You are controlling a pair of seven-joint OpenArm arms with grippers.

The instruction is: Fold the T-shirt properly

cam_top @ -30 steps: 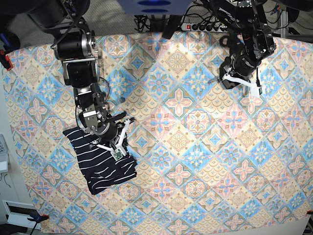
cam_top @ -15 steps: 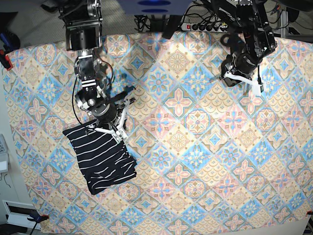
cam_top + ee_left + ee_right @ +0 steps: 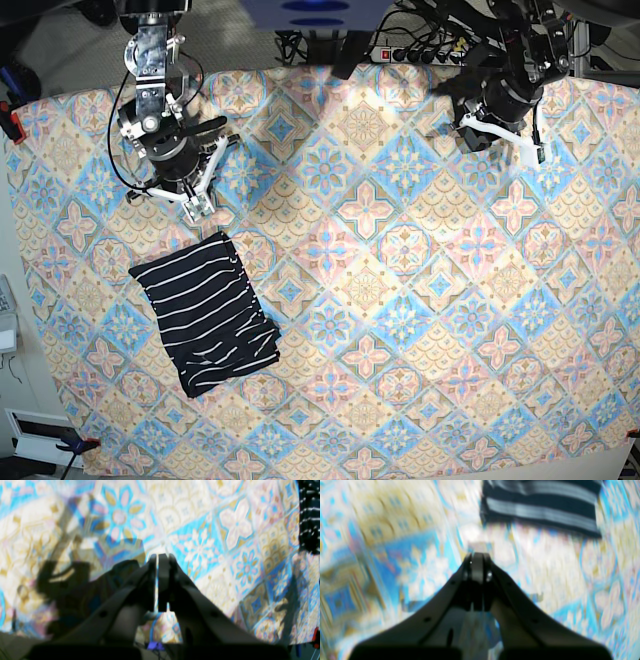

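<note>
The T-shirt (image 3: pixel 205 312), dark navy with thin white stripes, lies folded in a compact rectangle at the table's left front. It shows blurred at the top of the right wrist view (image 3: pixel 540 505) and at the right edge of the left wrist view (image 3: pixel 310 517). My right gripper (image 3: pixel 196 200) is shut and empty, hovering beyond the shirt's far edge and apart from it; its fingers press together in its own view (image 3: pixel 476 557). My left gripper (image 3: pixel 535 150) is shut and empty at the far right, far from the shirt, with only a thin slit between its fingers (image 3: pixel 158 557).
The pastel diamond-patterned tablecloth (image 3: pixel 400 300) covers the whole table. A power strip (image 3: pixel 415 55) and cables lie beyond the far edge. Red clamps hold the cloth at the left edge (image 3: pixel 10 122) and the front left corner (image 3: pixel 85 445).
My right gripper has left the shirt's top edge and drawn back toward the far left. The shirt stays folded in place. My left gripper has pulled back slightly toward the far edge.
</note>
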